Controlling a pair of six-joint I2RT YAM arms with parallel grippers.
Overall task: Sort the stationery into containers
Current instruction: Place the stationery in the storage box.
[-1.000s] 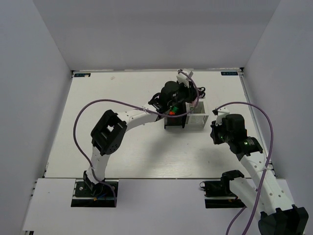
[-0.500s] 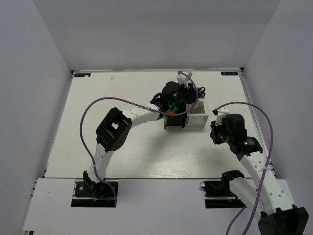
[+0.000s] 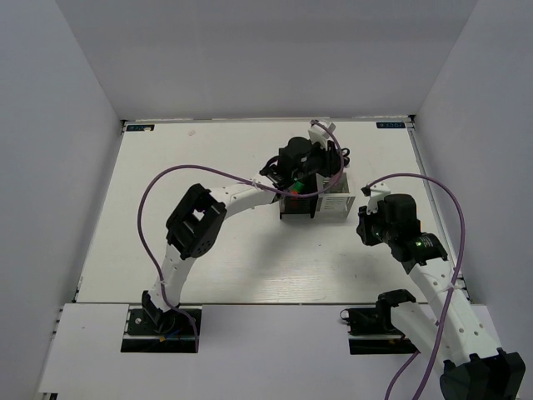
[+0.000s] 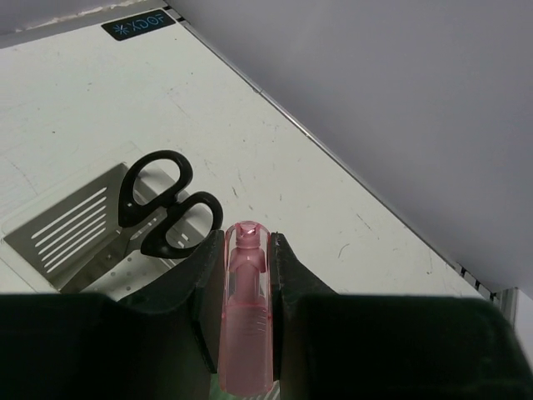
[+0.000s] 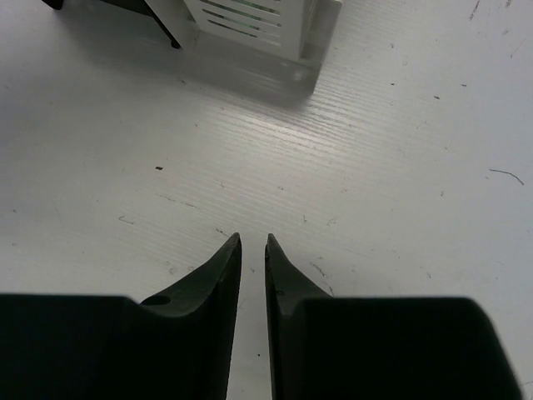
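Left pincer [image 4: 247, 254]: clamped on translucent pink plastic tube [image 4: 246, 333], lower end cut off. Black-handled scissors [image 4: 162, 204] at its 10 o'clock: blades hidden. Right pincer [image 5: 252, 250]: narrow gap, holding nothing.

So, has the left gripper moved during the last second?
Yes. The left gripper, shut on the pink tube, shifted slightly right in the top view, toward the white organizer.

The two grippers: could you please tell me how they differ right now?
The left gripper has its jaws closed on a translucent pink tube; the right gripper holds nothing, its jaws slightly apart. The left is near the scissors; the right hangs over the table beside the white organizer. Both have black jaws.
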